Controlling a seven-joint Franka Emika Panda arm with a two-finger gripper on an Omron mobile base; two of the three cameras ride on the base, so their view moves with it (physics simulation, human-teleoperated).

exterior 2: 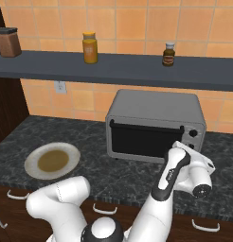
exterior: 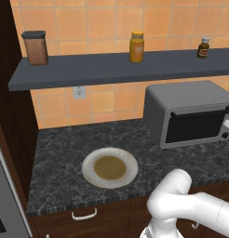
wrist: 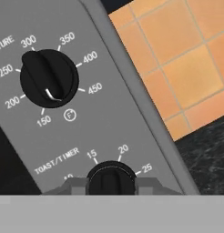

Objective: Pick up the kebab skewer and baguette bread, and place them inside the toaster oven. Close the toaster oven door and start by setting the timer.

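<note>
Orange tile and a dark speckled tabletop (exterior 2: 113, 175) frame the action, and we're right at the business end now: the pincer (wrist: 111, 185) is pressed up to the toaster oven (exterior 2: 156, 124), its two grey fingertips (wrist: 73, 185) sitting either side of the timer knob (wrist: 111, 176) at the bottom of the hand view, set narrowly around it, though whether they actually bite is hard to call from here. Just above sits the temperature knob (wrist: 49, 78), ringed by numbers from 150 to 450. Pulling outward, the arm reaches in from the front toward the control panel on the oven's right side, and the toaster oven door (exterior 2: 141, 138) stands upright and closed, black handle across its top. Off to the left lies a plate (exterior: 110, 167) with a brownish centre; neither skewer nor bread is on the tabletop, so they're presumably inside. For this step, my read is: squeeze squarely on the knob's ridge, keep the wrist lined up with its axis, then twist smoothly toward the 15 and 20 marks without slipping off.
</note>
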